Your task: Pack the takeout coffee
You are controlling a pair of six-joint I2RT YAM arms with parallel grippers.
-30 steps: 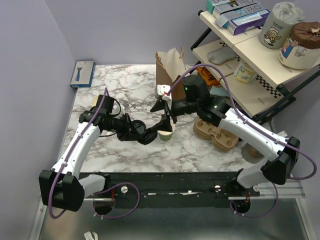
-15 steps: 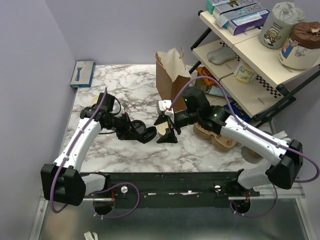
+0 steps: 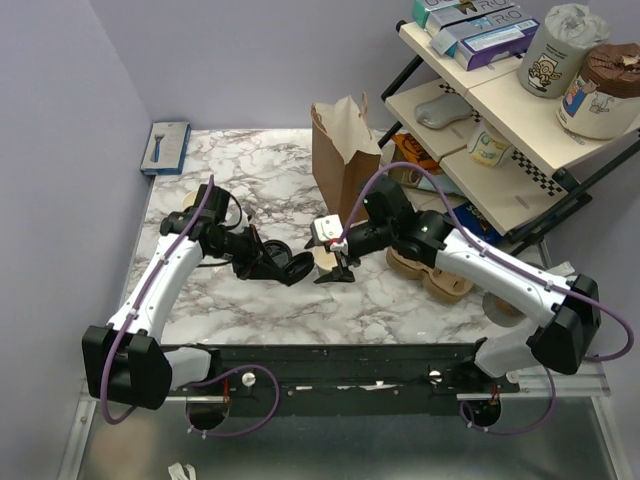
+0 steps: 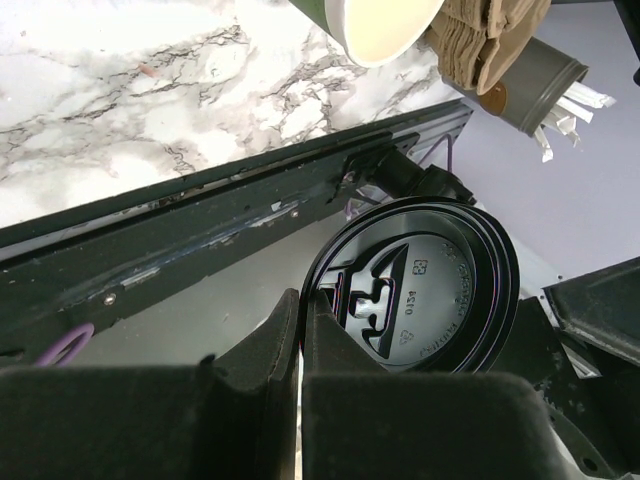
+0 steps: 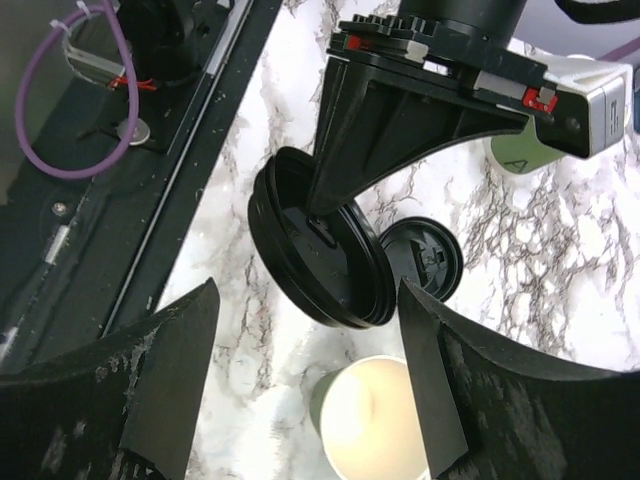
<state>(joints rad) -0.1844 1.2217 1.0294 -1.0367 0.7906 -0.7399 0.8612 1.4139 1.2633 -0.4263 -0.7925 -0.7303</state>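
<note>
The takeout coffee's dark-green paper cup (image 3: pixel 328 259) stands lidless on the marble table (image 3: pixel 260 180), its cream inside showing (image 5: pixel 375 425). My right gripper (image 3: pixel 335 262) is open and over the cup. Whether the pads touch the cup I cannot tell. Its round black lid (image 4: pixel 420 295) hangs tilted just left of the cup (image 3: pixel 295 268), pinched by the rim in my shut left gripper (image 4: pixel 302 300). The cup's rim shows at the top of the left wrist view (image 4: pixel 385 25).
A brown paper bag (image 3: pixel 345 150) stands open behind the cup. A brown pulp cup tray (image 3: pixel 430 268) lies to the right. A second black lid (image 5: pixel 425 255) lies flat on the marble. A stocked shelf rack (image 3: pixel 500 110) borders the right; a blue box (image 3: pixel 168 147) sits far left.
My right gripper has come down from beside the bag and is now over the cup, its jaws narrowing a little. The left gripper still holds the lid, almost unmoved.
</note>
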